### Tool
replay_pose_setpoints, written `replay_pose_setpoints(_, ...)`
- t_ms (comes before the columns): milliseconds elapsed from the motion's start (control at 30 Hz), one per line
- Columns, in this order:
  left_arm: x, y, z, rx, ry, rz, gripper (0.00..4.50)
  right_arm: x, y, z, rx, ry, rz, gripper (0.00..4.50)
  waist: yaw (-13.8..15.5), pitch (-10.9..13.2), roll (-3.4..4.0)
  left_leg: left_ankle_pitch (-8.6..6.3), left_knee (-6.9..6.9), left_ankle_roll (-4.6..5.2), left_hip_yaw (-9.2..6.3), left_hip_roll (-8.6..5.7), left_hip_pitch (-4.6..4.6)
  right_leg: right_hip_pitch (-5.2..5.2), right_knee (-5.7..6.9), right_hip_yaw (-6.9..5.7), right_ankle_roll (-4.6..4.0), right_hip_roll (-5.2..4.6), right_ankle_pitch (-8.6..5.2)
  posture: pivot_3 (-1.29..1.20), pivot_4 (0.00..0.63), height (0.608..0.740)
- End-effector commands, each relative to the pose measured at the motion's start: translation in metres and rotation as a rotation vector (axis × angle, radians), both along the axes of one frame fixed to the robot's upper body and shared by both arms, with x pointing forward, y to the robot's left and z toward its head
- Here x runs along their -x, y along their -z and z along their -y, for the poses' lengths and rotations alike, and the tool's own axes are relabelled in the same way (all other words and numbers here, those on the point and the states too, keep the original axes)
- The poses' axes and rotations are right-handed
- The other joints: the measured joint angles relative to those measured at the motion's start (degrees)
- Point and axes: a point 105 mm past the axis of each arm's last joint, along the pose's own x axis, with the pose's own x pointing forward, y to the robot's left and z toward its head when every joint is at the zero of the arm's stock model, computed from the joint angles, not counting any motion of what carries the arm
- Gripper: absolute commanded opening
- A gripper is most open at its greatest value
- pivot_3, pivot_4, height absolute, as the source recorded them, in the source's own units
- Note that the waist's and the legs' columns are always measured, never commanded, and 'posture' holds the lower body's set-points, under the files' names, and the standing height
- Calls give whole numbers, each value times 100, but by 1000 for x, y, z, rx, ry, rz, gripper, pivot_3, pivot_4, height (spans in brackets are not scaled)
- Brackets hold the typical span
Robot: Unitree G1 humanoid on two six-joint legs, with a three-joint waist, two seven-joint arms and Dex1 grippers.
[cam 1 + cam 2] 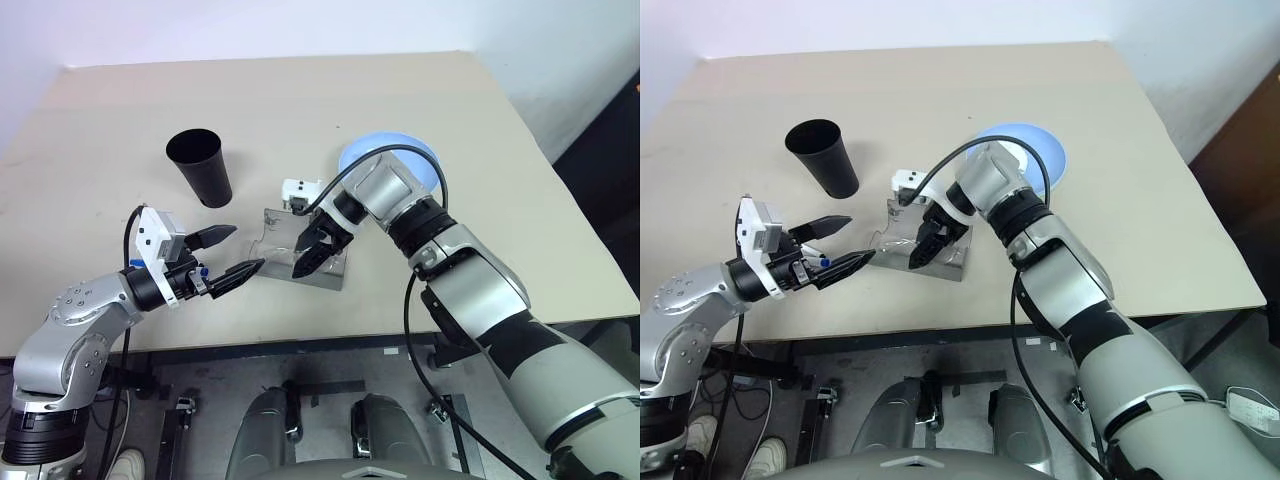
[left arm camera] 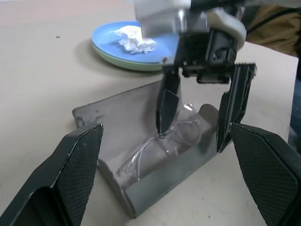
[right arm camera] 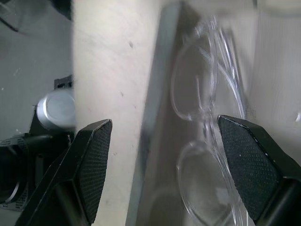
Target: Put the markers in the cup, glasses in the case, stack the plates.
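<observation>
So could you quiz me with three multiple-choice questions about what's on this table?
1. Where do the glasses lie?
A. in the open grey case
B. on the plates
C. inside the cup

2. What colour is the cup?
A. white
B. black
C. blue

3. How are the right gripper fingers?
A. clamped on a marker
B. shut tight
C. open, above the glasses

Answers: 1 A, clear frames rest in the case's tray. 2 B, a matte black tumbler. 3 C, a wide gap shows between its fingers.
</observation>
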Motion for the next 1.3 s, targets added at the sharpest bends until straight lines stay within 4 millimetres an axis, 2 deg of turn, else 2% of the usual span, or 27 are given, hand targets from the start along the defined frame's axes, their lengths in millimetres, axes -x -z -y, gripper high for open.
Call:
replay_pose_setpoints(33, 1, -7, 0, -2, 4, 47, 4500, -4, -8, 2, 2, 37, 47, 3779, 2, 0, 0, 0, 0, 0, 0, 0, 0, 0, 0, 0, 0, 0, 0, 0, 150, 707)
replay_pose_setpoints(367, -3, -9, -5, -3, 9, 58, 4500, -4, -18, 5, -9, 88, 49, 3779, 16, 0, 0, 0, -1, 0, 0, 0, 0, 0, 0, 0, 0, 1, 0, 0, 150, 707)
replay_pose_setpoints(467, -1, -5, -10, -5, 7, 56, 4500, 3, -22, 3, -20, 79, 36, 3779, 19, 0, 0, 0, -2, 0, 0, 0, -1, 0, 0, 0, 0, 0, 0, 0, 150, 707)
replay_pose_setpoints(833, 1, 11, -19, -5, 5, 54, 4500, 28, -18, 3, -23, 91, -20, 3779, 47, 0, -1, -1, -3, 1, 0, 1, -4, -11, -1, 0, 0, -5, 0, 0, 150, 707)
replay_pose_setpoints(1300, 2, 20, -27, -8, 2, 56, 4500, 15, -24, 2, -37, 102, 84, 3779, 94, 0, -1, -12, -6, 18, -1, 1, -10, -19, -2, 0, -1, -5, 0, 0, 150, 707)
